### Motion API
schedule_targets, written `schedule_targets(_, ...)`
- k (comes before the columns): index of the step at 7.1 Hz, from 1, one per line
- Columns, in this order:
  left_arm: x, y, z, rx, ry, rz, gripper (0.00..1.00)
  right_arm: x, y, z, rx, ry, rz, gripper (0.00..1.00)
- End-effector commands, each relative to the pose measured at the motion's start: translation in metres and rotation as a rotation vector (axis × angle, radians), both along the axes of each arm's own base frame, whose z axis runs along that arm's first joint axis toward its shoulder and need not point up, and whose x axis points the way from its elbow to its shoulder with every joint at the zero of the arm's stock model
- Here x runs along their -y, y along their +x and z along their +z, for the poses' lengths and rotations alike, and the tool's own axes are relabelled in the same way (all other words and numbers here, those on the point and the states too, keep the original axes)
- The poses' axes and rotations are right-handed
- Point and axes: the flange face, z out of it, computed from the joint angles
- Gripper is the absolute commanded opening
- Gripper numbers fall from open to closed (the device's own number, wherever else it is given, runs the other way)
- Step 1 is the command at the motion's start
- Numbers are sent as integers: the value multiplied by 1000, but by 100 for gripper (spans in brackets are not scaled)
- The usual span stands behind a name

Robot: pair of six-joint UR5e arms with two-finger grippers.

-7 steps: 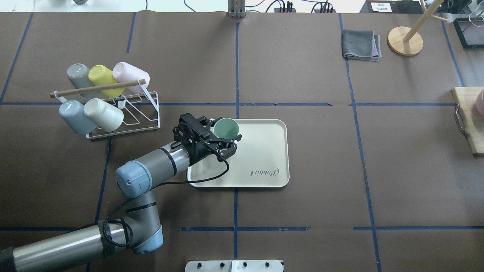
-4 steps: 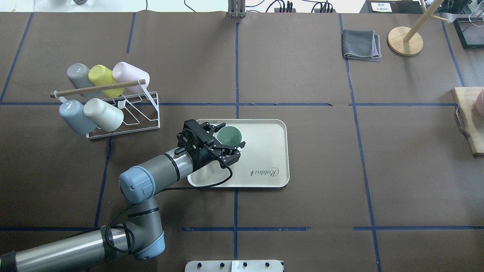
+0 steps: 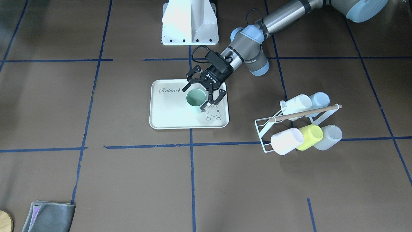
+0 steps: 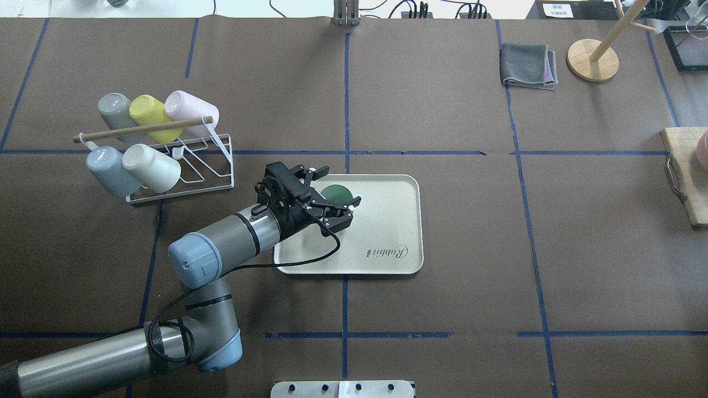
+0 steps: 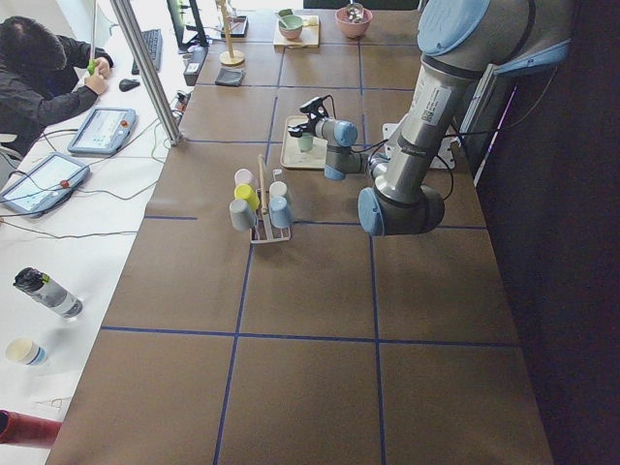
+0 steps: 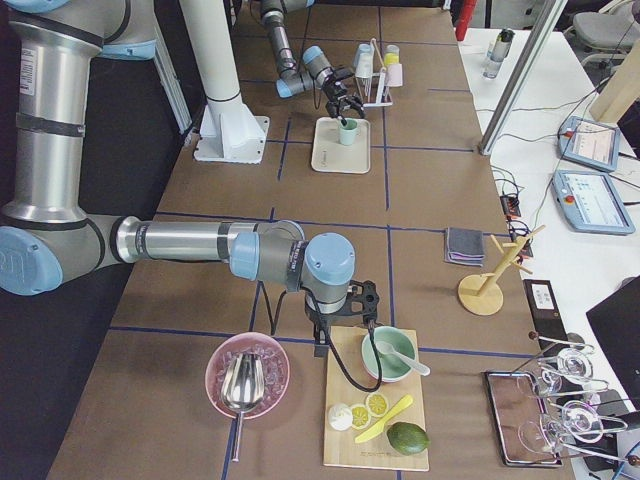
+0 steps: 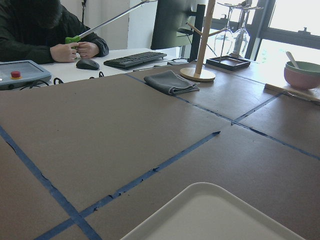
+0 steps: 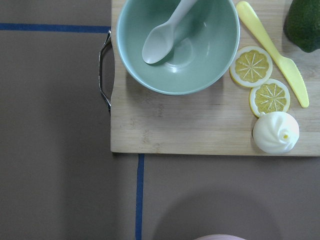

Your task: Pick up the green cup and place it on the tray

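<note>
At the left of the tabletop (image 4: pixel 442 110), a white wire rack (image 4: pixel 182 171) carries five tipped cups (image 4: pixel 152 166). Just right of it, the left end effector (image 4: pixel 334 187) stands wide open astride the green cup (image 4: pixel 337 193), gripping nothing, and the cup stands upright, mouth up, in the far left part of the tray (image 4: pixel 387 232). Far to the right, the right end effector (image 6: pixel 335 335) hangs at the edge of a wooden board (image 6: pixel 375 430) beside a bowl (image 6: pixel 392 355); it is wide open.
</note>
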Motion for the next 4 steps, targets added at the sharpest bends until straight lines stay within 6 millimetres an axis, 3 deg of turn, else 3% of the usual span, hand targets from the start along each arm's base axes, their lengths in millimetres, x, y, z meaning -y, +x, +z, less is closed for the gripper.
schedule_targets(1,23,-45,-25,-11,35,-10,100,4,0,-3,-3,3,3,100)
schedule_targets(2,30,-69,-29,21,30,0,100,5,0,-3,-3,5,2,100)
schedule_targets(4,39,-95,-57,124,-37,-26,100,11,0,-10,-4,22,2,100)
